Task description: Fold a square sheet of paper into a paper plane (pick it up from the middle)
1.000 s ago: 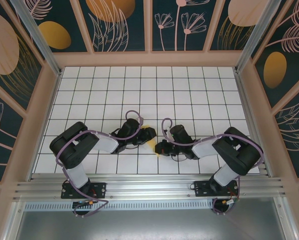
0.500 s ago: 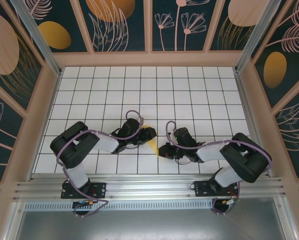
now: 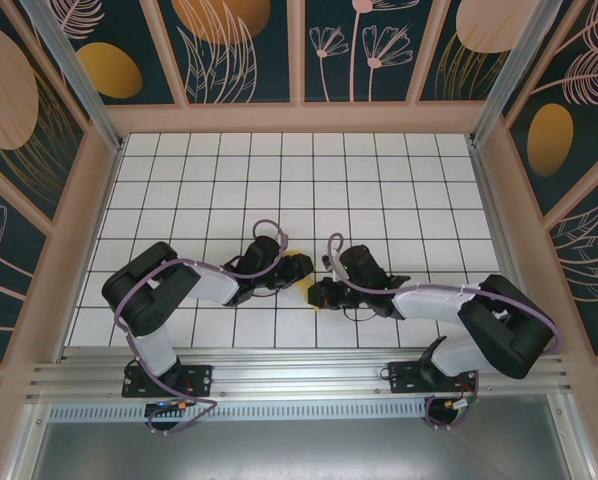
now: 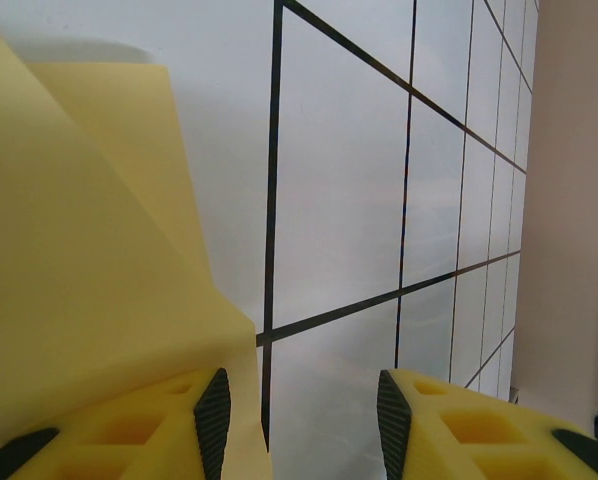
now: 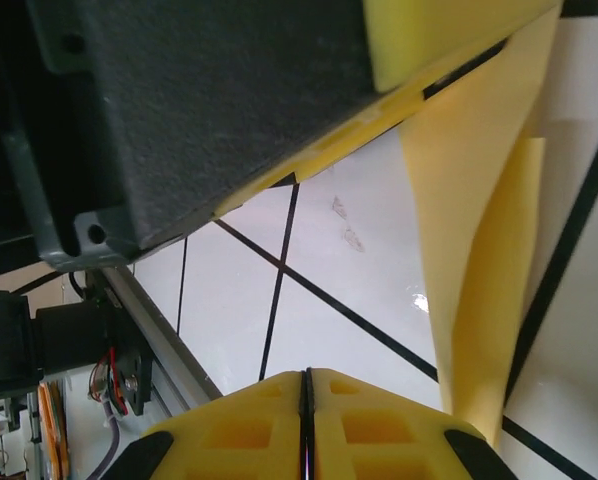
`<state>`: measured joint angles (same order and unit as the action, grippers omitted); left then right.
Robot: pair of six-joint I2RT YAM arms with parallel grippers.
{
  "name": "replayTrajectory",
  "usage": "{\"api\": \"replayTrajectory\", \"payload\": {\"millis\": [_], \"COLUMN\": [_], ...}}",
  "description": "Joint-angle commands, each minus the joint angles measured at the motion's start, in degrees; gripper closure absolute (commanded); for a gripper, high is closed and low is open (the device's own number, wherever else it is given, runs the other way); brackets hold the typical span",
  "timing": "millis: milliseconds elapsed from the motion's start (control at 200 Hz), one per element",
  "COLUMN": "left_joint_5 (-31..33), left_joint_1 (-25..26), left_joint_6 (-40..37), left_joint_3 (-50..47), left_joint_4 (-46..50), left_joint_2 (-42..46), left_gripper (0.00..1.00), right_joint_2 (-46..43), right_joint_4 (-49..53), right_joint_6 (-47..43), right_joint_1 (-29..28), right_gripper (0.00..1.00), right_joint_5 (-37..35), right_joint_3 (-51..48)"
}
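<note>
The yellow paper (image 3: 302,290) is a creased, folded shape on the white grid table (image 3: 279,180), mostly covered by both grippers at front centre. My left gripper (image 3: 299,268) is open; in the left wrist view the folded paper (image 4: 79,270) rises over the left finger and its edge hangs just inside that pad, with the gripper (image 4: 304,420) gaping wide over bare tile. My right gripper (image 3: 317,295) is shut, fingers (image 5: 349,420) pressed together with nothing seen between them. The paper (image 5: 479,230) stands as an upright fold just to their right.
The left gripper's black body (image 5: 199,110) looms close above my right fingers. The aluminium rail (image 3: 299,375) runs along the near edge. Patterned walls (image 3: 299,50) enclose the table, with open tiles toward the back and sides.
My right gripper has swung back toward the left gripper, covering the paper's pointed end that showed half a second ago. The left gripper has stayed still.
</note>
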<state>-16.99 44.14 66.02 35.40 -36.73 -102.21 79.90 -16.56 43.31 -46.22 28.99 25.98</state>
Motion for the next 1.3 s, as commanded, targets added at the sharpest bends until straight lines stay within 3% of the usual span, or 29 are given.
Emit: {"api": "replayTrajectory", "payload": {"millis": [0,250,881,1121,1291], "left_joint_5": [0.6,0.6,0.8,1.0,0.2], "left_joint_1": [0.0,-0.1,0.0,-0.1,-0.1], "left_joint_6": [-1.4,-1.5,-2.0,-2.0,-1.9], "left_joint_3": [-0.8,-0.7,-0.7,-0.3,-0.2], "left_joint_4": [8.9,9.5,10.0,10.1,9.2], "left_joint_2": [-3.9,-3.8,-4.5,-4.9,-5.5], "left_gripper": [0.53,0.54,0.53,0.54,0.54], "right_joint_2": [3.7,6.6,9.8,4.3,-3.5], "right_joint_4": [1.3,5.3,-2.4,-3.7,2.0], "right_joint_6": [-2.2,-3.4,3.1,5.5,4.5], "right_joint_1": [-1.6,-1.5,3.7,4.1,4.6], "right_gripper": [0.89,0.90,0.90,0.90,0.89], "right_joint_5": [-0.6,-6.2,-0.5,5.0,3.8], "right_joint_3": [2.5,2.4,-9.6,-13.5,-12.9]}}
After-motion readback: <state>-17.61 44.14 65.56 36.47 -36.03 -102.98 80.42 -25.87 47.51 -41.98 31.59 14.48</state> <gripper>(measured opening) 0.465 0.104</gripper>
